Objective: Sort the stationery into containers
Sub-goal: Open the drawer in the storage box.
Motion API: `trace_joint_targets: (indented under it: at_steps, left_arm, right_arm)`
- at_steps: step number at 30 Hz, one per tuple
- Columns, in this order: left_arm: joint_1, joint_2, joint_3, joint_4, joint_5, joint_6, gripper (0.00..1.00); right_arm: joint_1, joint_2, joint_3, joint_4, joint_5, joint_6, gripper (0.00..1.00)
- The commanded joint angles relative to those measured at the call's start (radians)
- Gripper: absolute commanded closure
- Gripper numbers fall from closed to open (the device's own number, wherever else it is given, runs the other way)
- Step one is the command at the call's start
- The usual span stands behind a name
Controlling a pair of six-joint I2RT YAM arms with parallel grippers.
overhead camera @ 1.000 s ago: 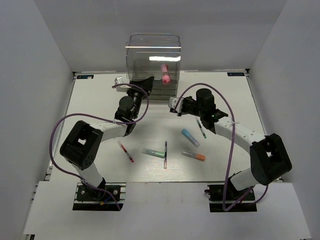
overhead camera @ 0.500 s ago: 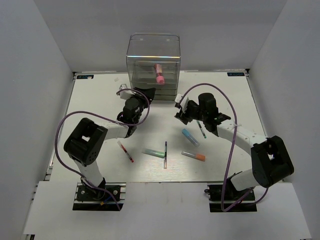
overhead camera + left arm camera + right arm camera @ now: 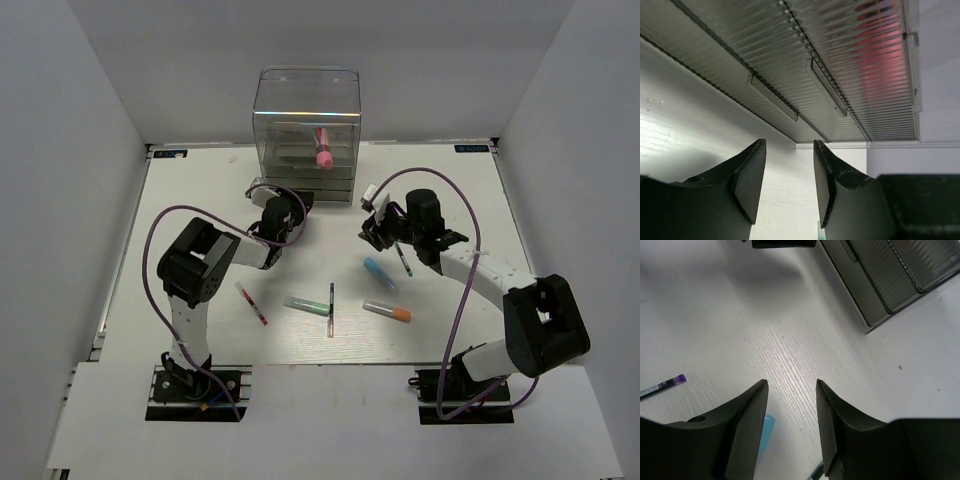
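We look down on a white tabletop [image 3: 190,210] with two robot arms mounted at its near edge. A clear box [image 3: 306,105] of stacked drawers stands at the middle of the far edge. A pink tube [image 3: 323,150] lies inside it, high up; we cannot tell which drawer.

The left end effector [image 3: 298,204] sits just in front of the lower drawers, its jaws apart with nothing between them. The right end effector [image 3: 367,228] is off the box's near right corner, also parted and empty.

A light-blue marker [image 3: 379,273] and a dark pen [image 3: 403,258] lie just beside the right end effector. Nearer the near edge, from left to right, lie a red pen [image 3: 251,302], a green marker [image 3: 306,305], a second dark pen [image 3: 331,308] and a grey-orange marker [image 3: 388,312].
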Motion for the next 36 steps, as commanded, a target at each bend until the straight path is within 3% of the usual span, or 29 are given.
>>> trace_joint_targets:
  at_steps: [1, 10, 25, 36]
  left_arm:
    - [0.01, 0.0, 0.05, 0.073, -0.013, 0.001, 0.47]
    - [0.02, 0.018, 0.0, 0.258, 0.005, 0.001, 0.47]
    - [0.078, 0.09, 0.083, 0.201, 0.014, -0.028, 0.53]
    - [0.096, 0.135, 0.102, 0.302, 0.024, -0.046, 0.58]
  right_arm:
    - [-0.014, -0.038, -0.009, 0.031, -0.02, 0.026, 0.51]
    - [-0.028, -0.037, -0.029, 0.037, -0.034, 0.011, 0.52]
    - [-0.035, -0.037, -0.038, 0.046, -0.03, -0.006, 0.52]
    - [-0.039, -0.034, -0.038, 0.043, -0.031, -0.021, 0.52]
